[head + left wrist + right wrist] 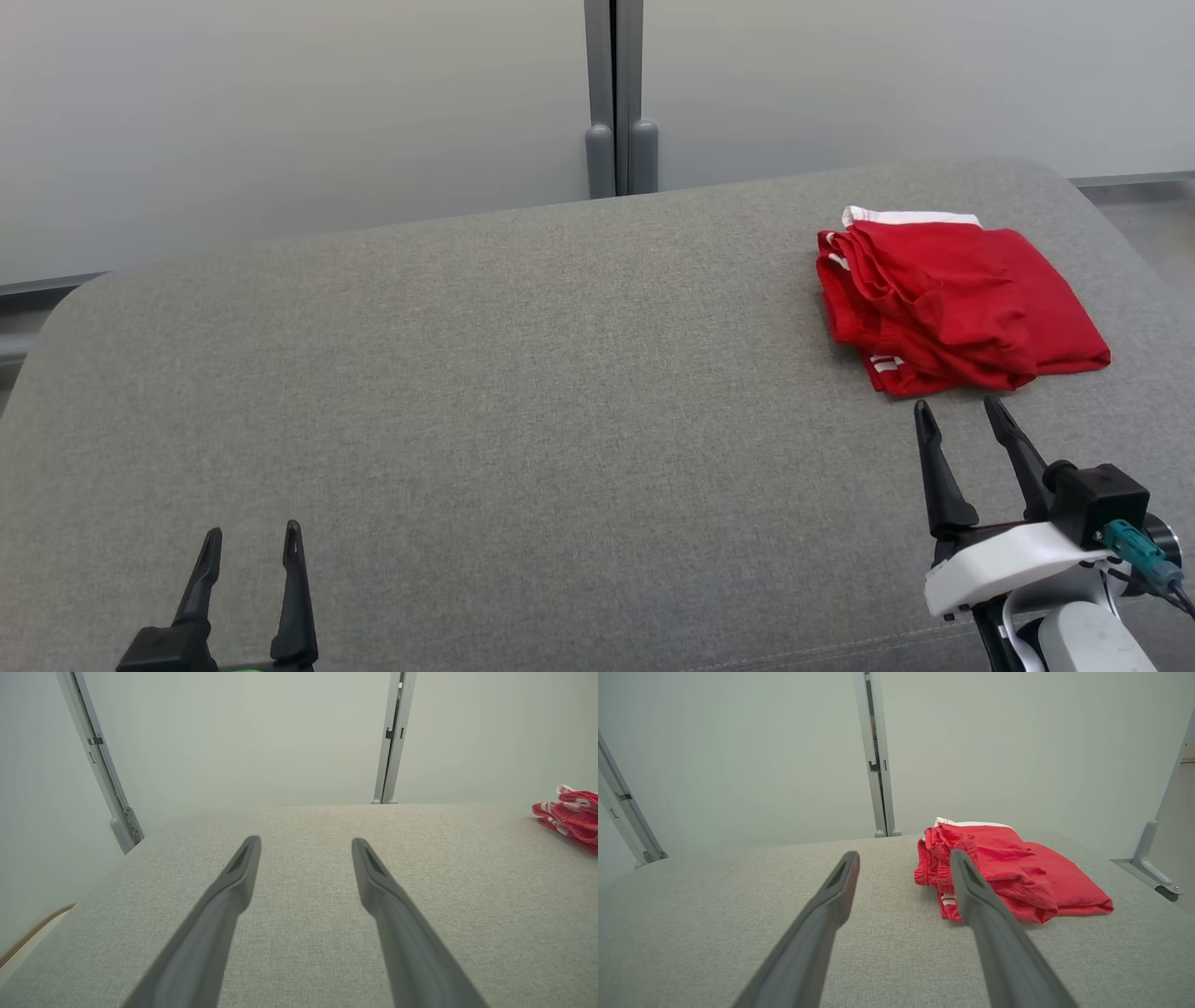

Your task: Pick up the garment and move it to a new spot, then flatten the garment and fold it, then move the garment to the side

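Both the left gripper (254,528) and the right gripper (958,404) end in two long, dark, tapering fingers (985,933) with a shallow slot near each tip, and behind the right one sit a white wrist shell (999,560), a black boxy block (1097,504) and a teal plug (1134,551) trailing a dark cable (1172,597)

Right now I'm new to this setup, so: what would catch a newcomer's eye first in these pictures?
The red garment lies folded at the far right of the grey padded surface, the one bright thing there. The right gripper sits open just short of it, not touching. The left gripper is open at the near left, over bare fabric.
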Robot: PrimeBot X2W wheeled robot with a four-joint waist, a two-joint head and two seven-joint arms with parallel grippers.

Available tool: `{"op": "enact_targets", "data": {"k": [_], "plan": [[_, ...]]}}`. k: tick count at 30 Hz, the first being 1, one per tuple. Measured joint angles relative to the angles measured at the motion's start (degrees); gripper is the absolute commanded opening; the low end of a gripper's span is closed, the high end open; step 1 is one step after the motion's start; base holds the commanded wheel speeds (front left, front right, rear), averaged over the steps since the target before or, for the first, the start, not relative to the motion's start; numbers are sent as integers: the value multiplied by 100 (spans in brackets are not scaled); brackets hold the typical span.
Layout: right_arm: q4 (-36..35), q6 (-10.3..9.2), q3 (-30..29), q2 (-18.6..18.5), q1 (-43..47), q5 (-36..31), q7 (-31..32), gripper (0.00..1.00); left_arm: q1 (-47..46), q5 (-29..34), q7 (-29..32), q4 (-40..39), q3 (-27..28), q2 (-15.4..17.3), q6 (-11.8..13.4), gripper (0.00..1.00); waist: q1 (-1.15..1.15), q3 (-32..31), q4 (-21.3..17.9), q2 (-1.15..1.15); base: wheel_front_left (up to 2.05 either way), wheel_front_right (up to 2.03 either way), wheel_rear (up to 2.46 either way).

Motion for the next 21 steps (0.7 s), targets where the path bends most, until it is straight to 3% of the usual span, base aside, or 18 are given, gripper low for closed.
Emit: {"op": "enact_targets", "data": {"k": [21], "plan": [[52, 0, -131, 15, -11, -56, 0, 100, 88, 8, 0, -75, 58, -3, -10, 100, 0, 47, 51, 0, 0, 0, 0]]}}
